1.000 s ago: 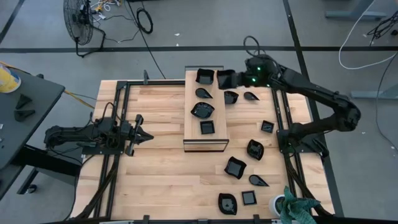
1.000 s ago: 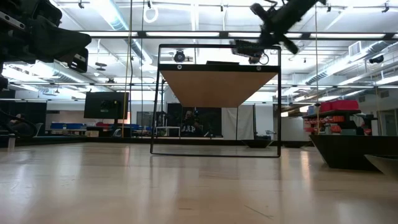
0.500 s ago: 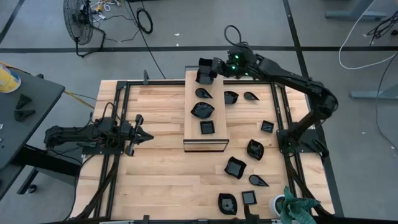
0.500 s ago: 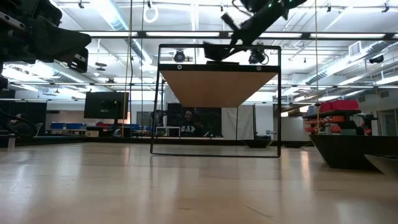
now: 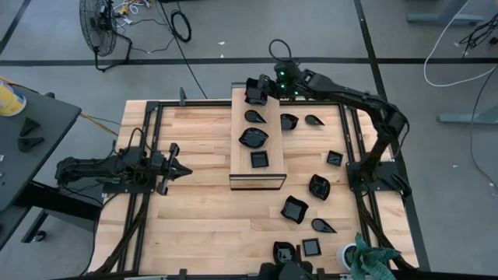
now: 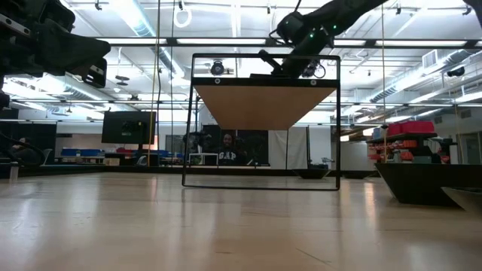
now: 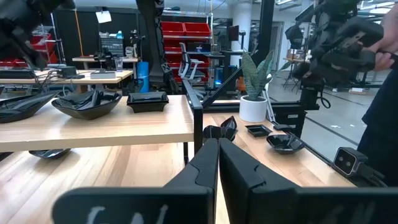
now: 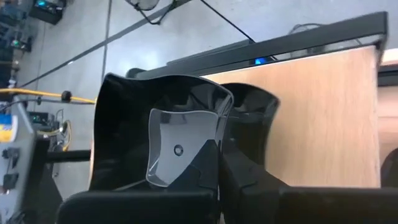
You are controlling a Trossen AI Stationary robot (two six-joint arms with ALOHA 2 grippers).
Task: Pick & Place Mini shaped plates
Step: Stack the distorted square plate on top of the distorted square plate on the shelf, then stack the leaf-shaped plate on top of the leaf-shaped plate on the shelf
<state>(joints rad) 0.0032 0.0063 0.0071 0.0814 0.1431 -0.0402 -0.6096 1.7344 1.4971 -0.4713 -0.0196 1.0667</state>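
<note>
My right gripper point(image 5: 263, 87) is shut on a black square wavy-edged mini plate point(image 8: 161, 137), over the far end of the raised wooden board point(image 5: 241, 175). A second square plate point(image 8: 249, 118) lies on the board right behind the held one. A teardrop plate point(image 5: 254, 116), a wavy plate point(image 5: 253, 138) and a square plate point(image 5: 259, 159) rest on the board. Several more black plates lie on the table to its right, such as one point(image 5: 293, 209). My left gripper point(image 5: 177, 169) is shut and empty at the table's left. My right gripper pinches the plate's rim point(image 8: 210, 155) on the side nearest the wrist between its two fingers. It comes in slanting down from the table's right. The plate is tilted, its hollow facing the wrist camera. I cannot tell whether it touches the plate beneath.
The board stands on a dark metal frame point(image 6: 187, 120) above the table. Dark rails point(image 5: 354, 167) run along the table's left and right sides. A potted plant point(image 5: 366, 260) stands at the near right corner. Bare wood lies between the left gripper and the board.
My right gripper has carried the square plate toward the table's left, from beside the board's far right corner to over the board's far end, where another square plate lies. The plate has stayed in the hold.
</note>
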